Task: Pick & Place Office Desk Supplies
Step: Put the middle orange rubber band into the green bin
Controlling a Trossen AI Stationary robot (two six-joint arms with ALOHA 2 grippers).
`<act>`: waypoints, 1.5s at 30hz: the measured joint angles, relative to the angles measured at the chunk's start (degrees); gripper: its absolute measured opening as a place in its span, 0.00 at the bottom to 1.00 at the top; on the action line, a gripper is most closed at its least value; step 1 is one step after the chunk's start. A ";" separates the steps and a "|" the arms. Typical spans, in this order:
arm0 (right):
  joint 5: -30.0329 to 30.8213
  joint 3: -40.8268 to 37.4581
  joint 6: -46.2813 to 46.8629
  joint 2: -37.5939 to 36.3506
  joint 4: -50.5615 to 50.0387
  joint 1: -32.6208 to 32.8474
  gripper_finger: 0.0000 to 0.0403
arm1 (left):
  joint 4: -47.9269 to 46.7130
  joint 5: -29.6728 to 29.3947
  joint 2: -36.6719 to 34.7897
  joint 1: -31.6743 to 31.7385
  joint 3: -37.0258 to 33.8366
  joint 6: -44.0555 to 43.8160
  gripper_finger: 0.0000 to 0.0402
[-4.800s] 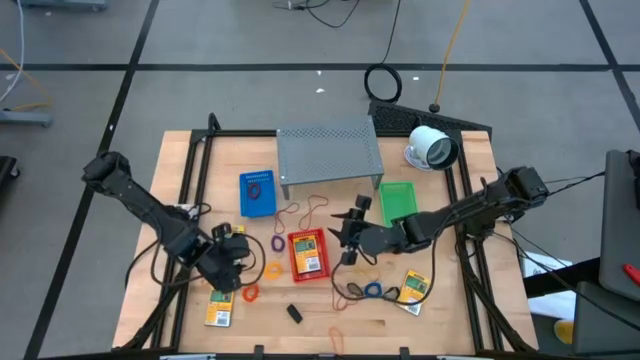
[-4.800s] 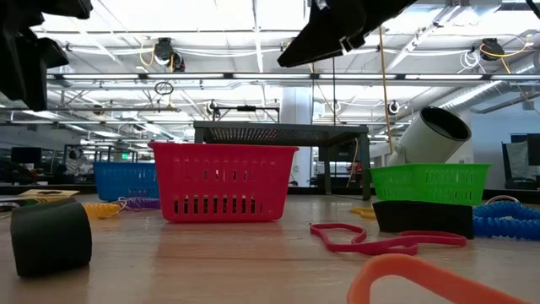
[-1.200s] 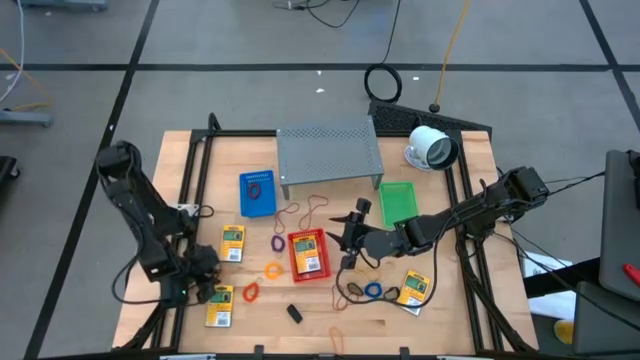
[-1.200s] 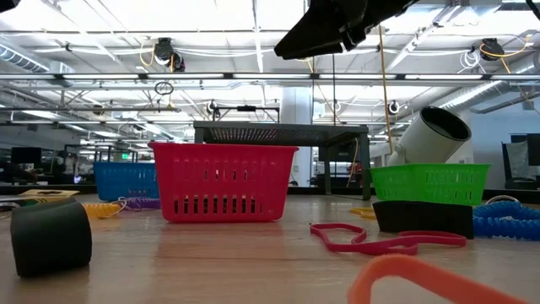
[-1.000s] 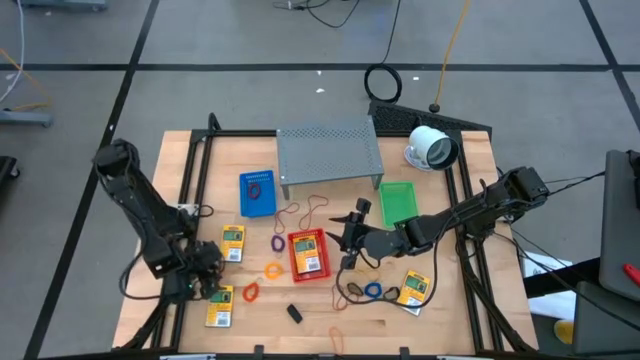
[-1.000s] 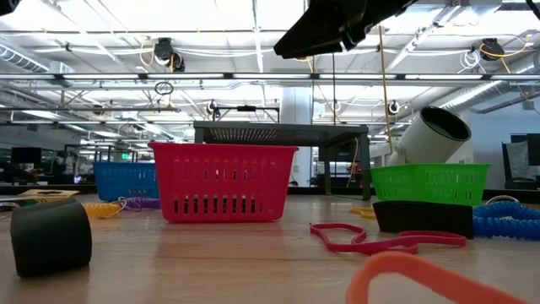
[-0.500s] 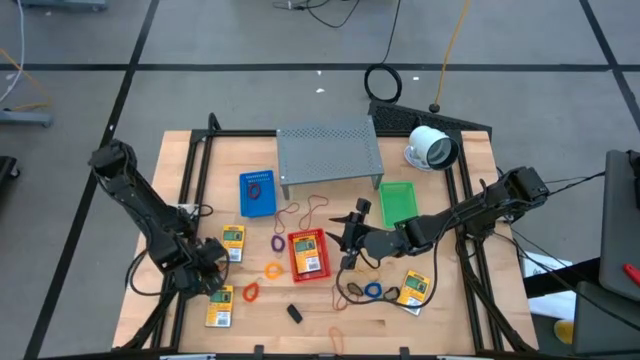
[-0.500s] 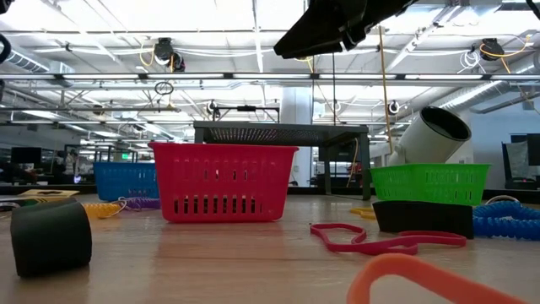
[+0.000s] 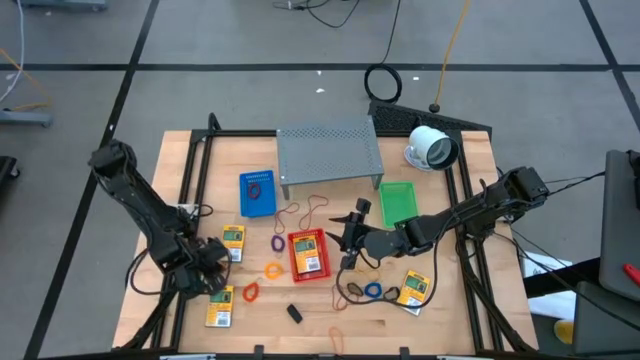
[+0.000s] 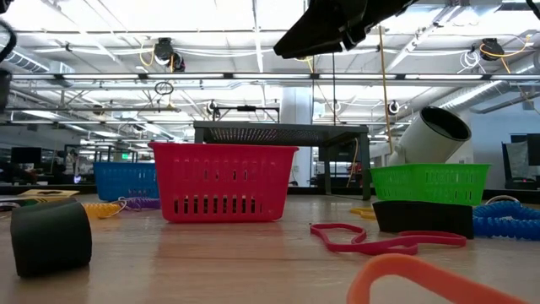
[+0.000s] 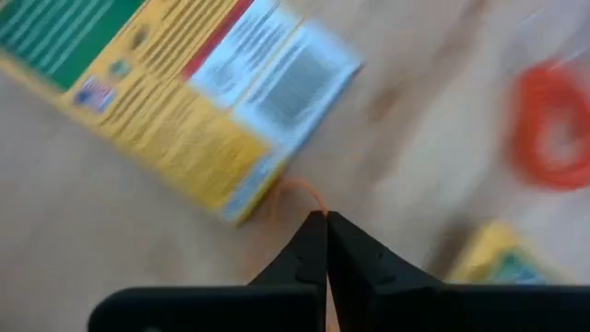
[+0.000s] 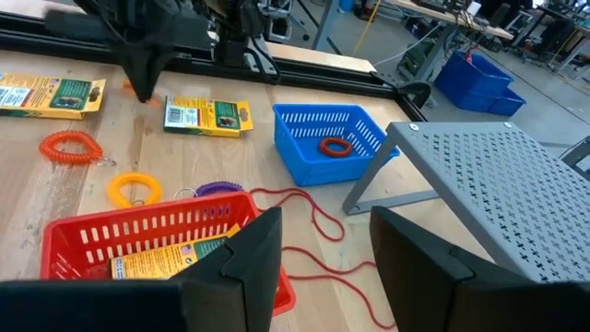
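You have 2 yellow packets with green labels flat near the table's left edge, 1 just above the other. A 3rd packet lies in the red basket at the table's middle, a 4th tilted near the right edge. Coiled loops lie between them: purple, orange, red, blue. A small black piece rests near the front edge.

Grey perforated shelf, white round device beside it, black cable coil beyond.
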 joint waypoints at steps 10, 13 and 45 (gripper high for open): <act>-0.01 0.04 -0.49 0.00 2.32 0.00 0.39 | 0.53 -16.19 -7.31 3.61 8.45 17.54 0.00; -0.04 0.04 0.67 0.00 2.62 0.00 0.39 | 2.40 -23.05 -8.63 5.73 11.98 28.80 0.00; -12.70 -0.16 -6.96 1.46 20.80 -2.66 0.39 | 52.37 6.18 0.11 39.07 15.44 91.80 0.00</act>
